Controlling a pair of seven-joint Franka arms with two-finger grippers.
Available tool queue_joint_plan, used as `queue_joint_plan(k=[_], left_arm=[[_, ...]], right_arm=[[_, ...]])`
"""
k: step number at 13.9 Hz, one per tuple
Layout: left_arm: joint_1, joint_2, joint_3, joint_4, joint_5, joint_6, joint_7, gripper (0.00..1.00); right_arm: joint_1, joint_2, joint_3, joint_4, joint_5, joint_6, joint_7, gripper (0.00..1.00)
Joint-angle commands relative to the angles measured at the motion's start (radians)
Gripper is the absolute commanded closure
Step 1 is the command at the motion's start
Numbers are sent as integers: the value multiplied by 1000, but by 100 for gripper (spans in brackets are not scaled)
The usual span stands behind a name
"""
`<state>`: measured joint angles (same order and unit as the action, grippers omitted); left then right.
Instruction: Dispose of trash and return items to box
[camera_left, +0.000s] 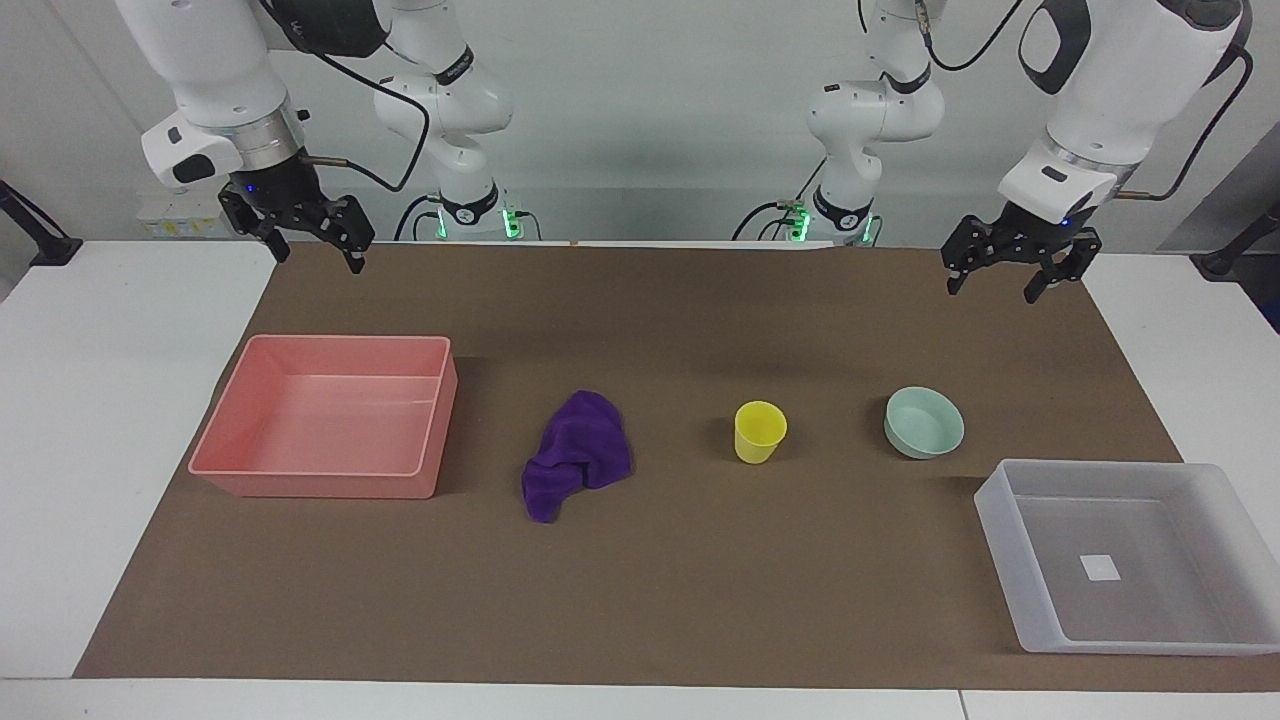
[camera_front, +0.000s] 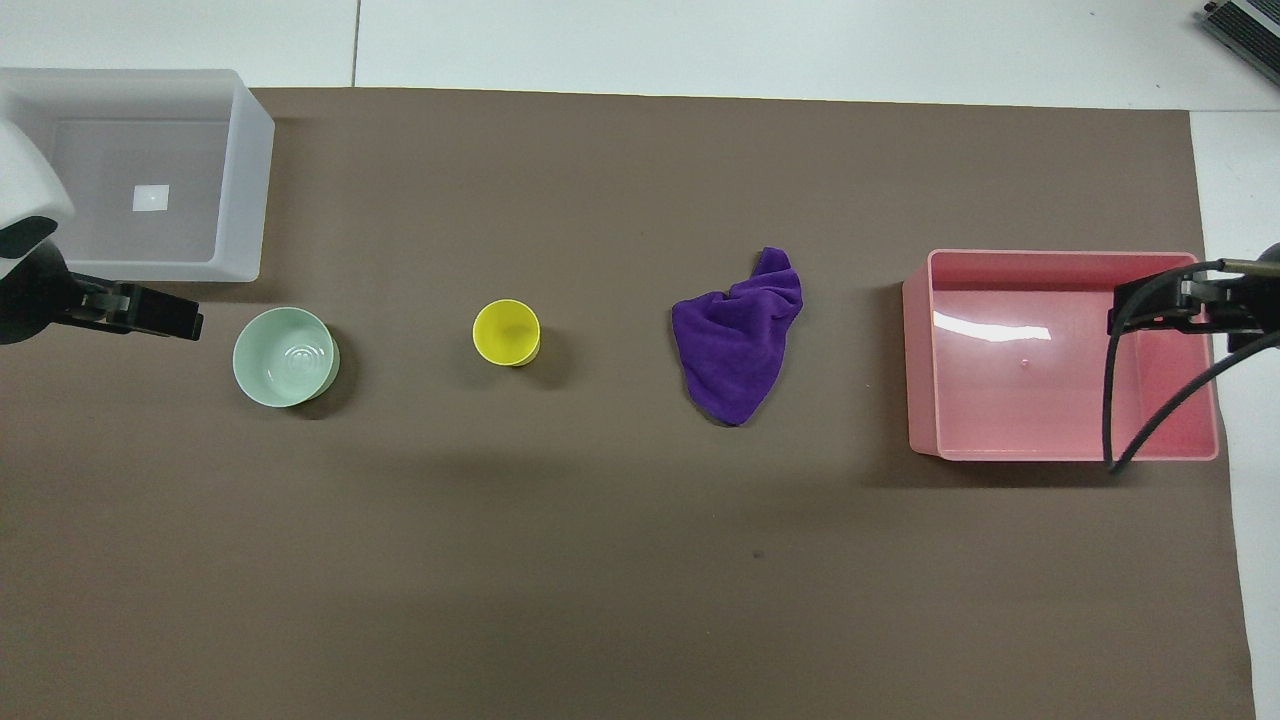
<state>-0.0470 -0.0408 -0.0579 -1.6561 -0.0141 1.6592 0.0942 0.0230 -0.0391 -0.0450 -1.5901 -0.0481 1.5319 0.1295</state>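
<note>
The purple cloth (camera_left: 580, 450) (camera_front: 740, 335) lies crumpled on the brown mat, beside the pink tray. The yellow cup (camera_left: 759, 432) (camera_front: 507, 332) stands upright between the cloth and the mint-green bowl (camera_left: 923, 422) (camera_front: 285, 355). The translucent box (camera_left: 995, 530) (camera_front: 245, 180) is empty, with a white sticker on its floor, at the left arm's end, farther from the robots than the bowl. My left gripper (camera_left: 992, 282) (camera_front: 185, 318) hangs open and empty, raised over the mat at that end. My right gripper (camera_left: 318, 250) (camera_front: 1125, 305) hangs open and empty, raised over the mat at the right arm's end.
An empty pink tray (camera_left: 320, 480) (camera_front: 920, 350) stands on the brown mat (camera_left: 700, 600) at the right arm's end. White table shows around the mat. A black cable hangs from the right wrist over the pink tray in the overhead view.
</note>
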Motion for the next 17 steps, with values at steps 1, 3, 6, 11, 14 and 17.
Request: queue_joint_plan(k=[1,3,6,11,14,17], left_arm=[[-7,-28,7,-30,-1,-4,-10,0],[-8,-27,7,-30,-1,-1,-8,0],[-10,-30,7,-34,-1,-4,-7,0],[5,-19,9,-34,-1,50,2,0],[15,-4,10,-34,-1,95,4,0],[51,39,10,-36,-1,148,12,0]], right_arm=[[-40,-16,4,-4,58,-15,-56,0],[-31,-34,4,-39,50,2,-45,0],[-31,-56,4,-88,50,46,-47,0],[-40,-56,5,-85,48,30,-47,0],[-31,-53,4,-82,47,36,-45,0],[-38,-44,4,-54,45,31,-48,0]])
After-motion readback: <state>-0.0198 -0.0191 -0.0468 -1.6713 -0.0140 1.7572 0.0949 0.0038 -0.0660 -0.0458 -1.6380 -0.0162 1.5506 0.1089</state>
